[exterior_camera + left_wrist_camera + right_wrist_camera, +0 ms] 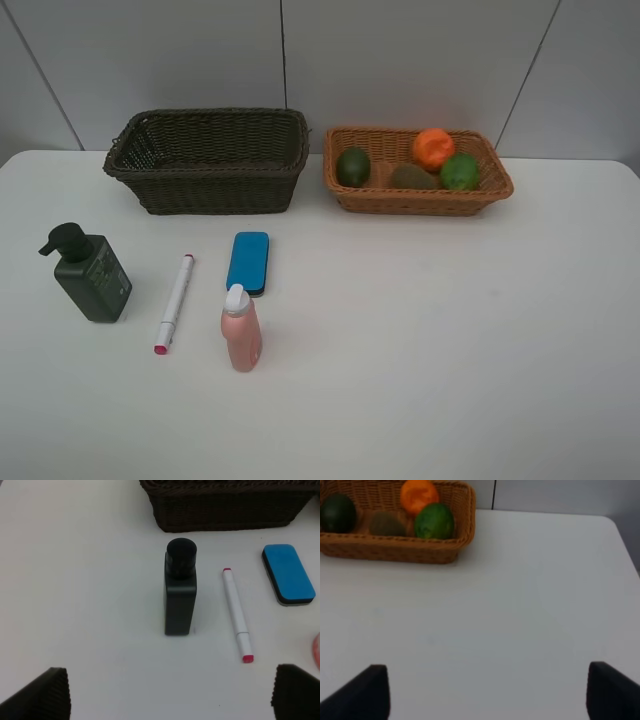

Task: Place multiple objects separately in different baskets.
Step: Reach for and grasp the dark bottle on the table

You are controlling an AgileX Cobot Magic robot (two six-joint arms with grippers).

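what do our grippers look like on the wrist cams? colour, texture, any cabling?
Only the fingertips show. The left gripper has two black fingers with finely ribbed faces. The right gripper has the same black blocky tips, too blurred to show texture. No cables, markings or arm links are visible, and the high camera shows neither arm.

Dark pump bottle (180,597) — white marker (236,612) just beside.

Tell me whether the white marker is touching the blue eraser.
Apart. The high camera shows a strip of bare table between the marker and the eraser; the left wrist view shows the same gap.
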